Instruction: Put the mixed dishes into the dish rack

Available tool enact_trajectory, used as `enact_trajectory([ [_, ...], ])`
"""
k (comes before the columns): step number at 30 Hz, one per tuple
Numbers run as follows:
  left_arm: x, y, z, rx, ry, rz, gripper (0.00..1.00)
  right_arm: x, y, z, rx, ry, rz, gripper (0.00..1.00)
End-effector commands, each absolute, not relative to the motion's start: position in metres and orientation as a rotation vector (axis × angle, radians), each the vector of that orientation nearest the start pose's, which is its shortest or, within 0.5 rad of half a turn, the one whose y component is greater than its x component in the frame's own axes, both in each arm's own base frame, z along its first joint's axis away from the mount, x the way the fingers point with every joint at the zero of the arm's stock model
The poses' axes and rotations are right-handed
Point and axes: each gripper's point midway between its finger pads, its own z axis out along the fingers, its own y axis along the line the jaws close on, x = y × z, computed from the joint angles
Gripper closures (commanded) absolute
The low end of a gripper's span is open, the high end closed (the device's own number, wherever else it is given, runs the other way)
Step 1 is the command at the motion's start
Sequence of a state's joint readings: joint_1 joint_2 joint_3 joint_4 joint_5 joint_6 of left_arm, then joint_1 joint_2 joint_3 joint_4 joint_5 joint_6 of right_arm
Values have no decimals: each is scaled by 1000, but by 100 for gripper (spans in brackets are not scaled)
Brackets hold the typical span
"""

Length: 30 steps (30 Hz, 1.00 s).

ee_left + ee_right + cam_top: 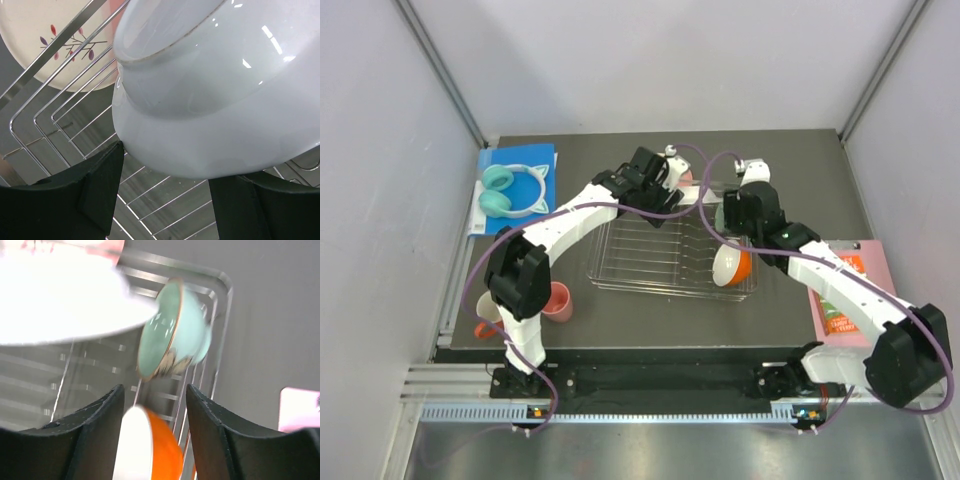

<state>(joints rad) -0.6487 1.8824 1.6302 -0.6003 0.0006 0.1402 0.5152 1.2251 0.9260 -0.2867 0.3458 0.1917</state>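
Left tool point(165, 200) parted around white bowl point(220, 90), dish rack point(60, 115) beneath, right tool point(152, 435) parted

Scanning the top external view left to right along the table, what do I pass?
Teal headphones on the blue board → pink cup → dish rack → orange bowl → pink packet.

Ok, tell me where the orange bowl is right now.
In the top view the orange bowl stands on edge at the dish rack's right near corner, below the right pincer; the mint-green bowl sits just beyond it.
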Motion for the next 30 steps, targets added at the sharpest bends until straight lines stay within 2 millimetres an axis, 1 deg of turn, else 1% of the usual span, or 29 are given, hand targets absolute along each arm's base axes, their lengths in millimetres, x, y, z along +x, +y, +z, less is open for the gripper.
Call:
enact_trajectory([
  [1, 394, -299, 154, 885, 2255, -305, 31, 366, 132, 202, -80, 2022, -28, 50],
  [5, 391, -300, 155, 889, 2262, -318, 31, 369, 131, 193, -89, 2019, -88, 53],
  [8, 391, -300, 156, 889, 2259, -322, 31, 374, 127, 193, -77, 1997, -123, 56],
  [12, 390, -299, 154, 893, 2262, -318, 31, 380, 124, 196, -63, 1971, -160, 60],
  [13, 390, -299, 153, 894, 2266, -320, 32, 381, 123, 196, -60, 1969, -170, 64],
  [15, 389, -300, 154, 896, 2263, -327, 32, 385, 122, 199, -51, 1949, -186, 66],
  [17, 389, -301, 155, 895, 2261, -334, 32, 389, 124, 199, -57, 1940, -188, 66],
  [19, 388, -301, 156, 894, 2262, -337, 32, 392, 125, 193, -68, 1953, -201, 67],
  [20, 388, -301, 156, 895, 2263, -336, 32, 394, 127, 194, -66, 1951, -197, 68],
  [25, 387, -300, 156, 899, 2263, -335, 32, 400, 131, 184, -80, 1963, -203, 68],
  [30, 386, -300, 156, 898, 2264, -337, 33, 406, 134, 181, -82, 1967, -214, 68],
])
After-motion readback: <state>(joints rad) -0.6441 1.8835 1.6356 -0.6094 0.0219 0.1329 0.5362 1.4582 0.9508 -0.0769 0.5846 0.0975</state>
